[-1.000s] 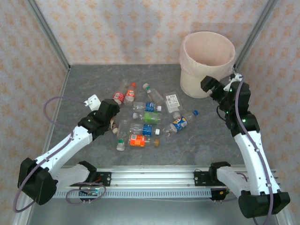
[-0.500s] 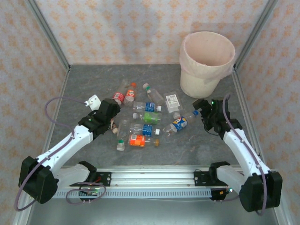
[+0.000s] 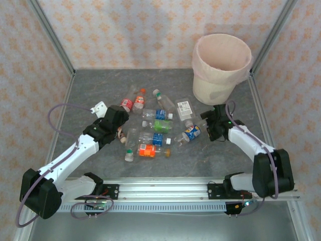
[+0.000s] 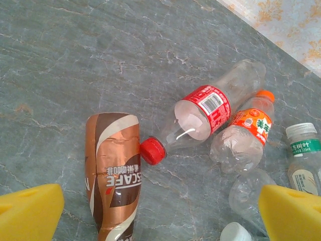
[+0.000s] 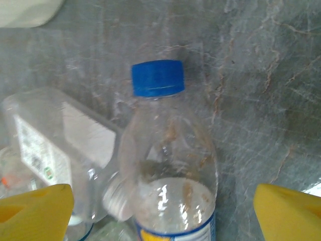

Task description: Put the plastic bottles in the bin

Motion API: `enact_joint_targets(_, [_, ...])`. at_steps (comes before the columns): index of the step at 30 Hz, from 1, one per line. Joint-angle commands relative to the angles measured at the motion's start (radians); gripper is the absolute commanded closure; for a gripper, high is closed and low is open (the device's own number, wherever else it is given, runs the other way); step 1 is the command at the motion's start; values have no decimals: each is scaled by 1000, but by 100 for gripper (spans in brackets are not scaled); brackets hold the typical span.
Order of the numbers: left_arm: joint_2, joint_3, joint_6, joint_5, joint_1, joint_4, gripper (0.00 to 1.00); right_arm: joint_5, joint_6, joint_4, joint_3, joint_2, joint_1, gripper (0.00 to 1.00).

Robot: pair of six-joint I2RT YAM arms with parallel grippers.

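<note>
Several plastic bottles (image 3: pixel 153 125) lie in a loose pile mid-table. The cream bin (image 3: pixel 221 68) with its pink liner stands at the back right. My right gripper (image 3: pixel 205 128) is low at the pile's right end. In the right wrist view it (image 5: pixel 163 216) is open, and its yellow pads (image 5: pixel 35 208) stand either side of a clear blue-capped bottle (image 5: pixel 168 165) without touching it. My left gripper (image 4: pixel 163 216) hangs open over the pile's left end, above bare table between a brown coffee bottle (image 4: pixel 113 173) and clear ones. A red-capped, red-labelled bottle (image 4: pixel 200 118) lies just beyond.
An orange-labelled bottle (image 4: pixel 246 128) and a green-labelled, white-capped one (image 4: pixel 306 155) lie right of the red one. A flat clear bottle with a white label (image 5: pixel 50 135) touches the blue-capped bottle's left side. Papered walls and metal posts (image 3: pixel 50 35) enclose the table.
My right arm has swung down and left from beside the bin to the blue-capped bottle at the pile's right end. The left arm and the bottles have stayed put.
</note>
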Motion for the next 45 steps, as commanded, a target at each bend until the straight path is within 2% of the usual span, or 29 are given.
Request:
enact_joint_targets(1, [3, 9, 16, -7, 15, -28, 0, 53, 38, 6, 37, 52, 19, 7])
enact_joint_targets(10, [7, 0, 5, -6, 25, -39, 0, 65, -54, 28, 76, 219, 25, 14])
enact_joint_targets(19, [-8, -15, 8, 7, 31, -22, 0, 137, -138, 74, 26, 206, 25, 30])
enact_joint_targets(24, [-57, -55, -9, 3, 35, 21, 0, 178, -176, 143, -26, 110, 25, 41])
enact_joint_targets(30, [-102, -81, 75, 81, 50, 98, 0, 189, -335, 188, -36, -59, 27, 44])
enact_joint_targets(36, [-143, -73, 135, 98, 51, 98, 0, 180, -501, 214, -5, -225, 30, 45])
enact_joint_targets(40, [-133, -49, 137, 131, 69, 61, 0, 124, -563, 278, 37, -272, 35, 46])
enact_joint_targets(45, [-49, 13, 147, 156, 73, -3, 0, 109, -639, 455, 108, -294, 90, 47])
